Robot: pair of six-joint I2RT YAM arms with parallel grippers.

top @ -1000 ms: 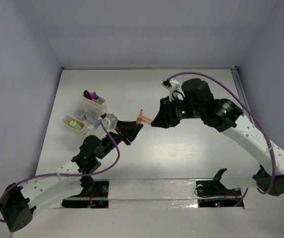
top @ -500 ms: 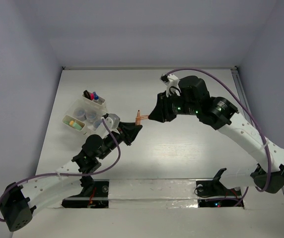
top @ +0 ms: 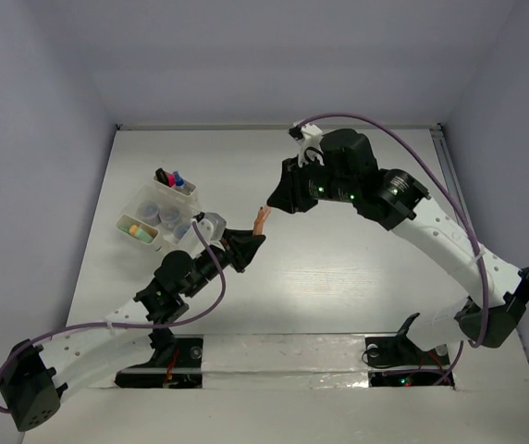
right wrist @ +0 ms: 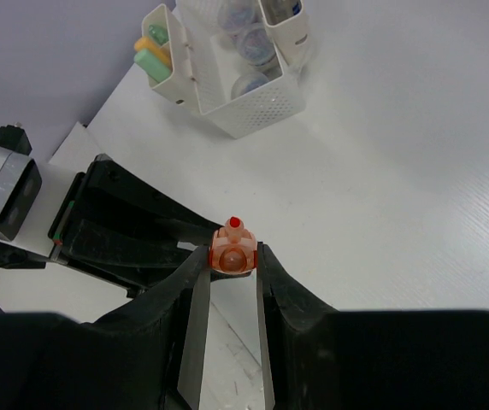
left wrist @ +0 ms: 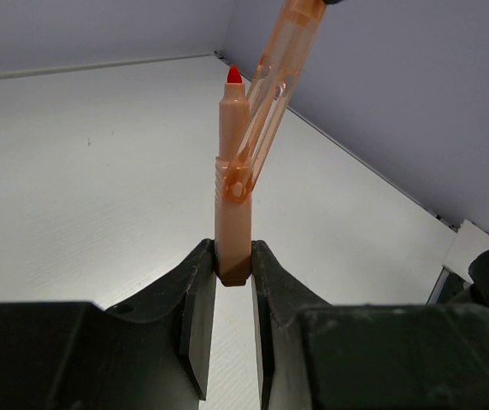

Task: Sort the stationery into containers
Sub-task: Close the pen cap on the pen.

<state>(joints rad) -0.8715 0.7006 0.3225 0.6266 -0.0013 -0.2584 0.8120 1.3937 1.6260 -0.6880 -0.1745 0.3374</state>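
Both pairs of fingers are clamped. The left fingers [left wrist: 195, 299] pinch the base of an orange marker [left wrist: 232, 213] that stands upright, its red tip bare, while the right fingers [right wrist: 190, 295] grip its clear orange cap [left wrist: 272, 81]. Marker and cap are in the air above the middle of the worktop [top: 338, 277], slightly toward its left edge. From the left wrist, the marker's bottom end is visible between the fingers. The cap slants down from the upper right, with its top end cut off by the frame. Its lower end overlaps the ribbed collar of the barrel, and I cannot tell whether it is touching or only in front. From the right wrist the cap is seen end-on and covers nearly all of the marker, so only the red tip peeks past it. From above, the two blur into one thin orange streak between the arms. The bins [top: 142, 199] sit near the left edge, toward the far corner. They hold green and orange pieces [right wrist: 152, 53], three jars [top: 158, 215] and dark-capped markers [top: 170, 178] too small to make out, and their tops are cut off in the right wrist view.
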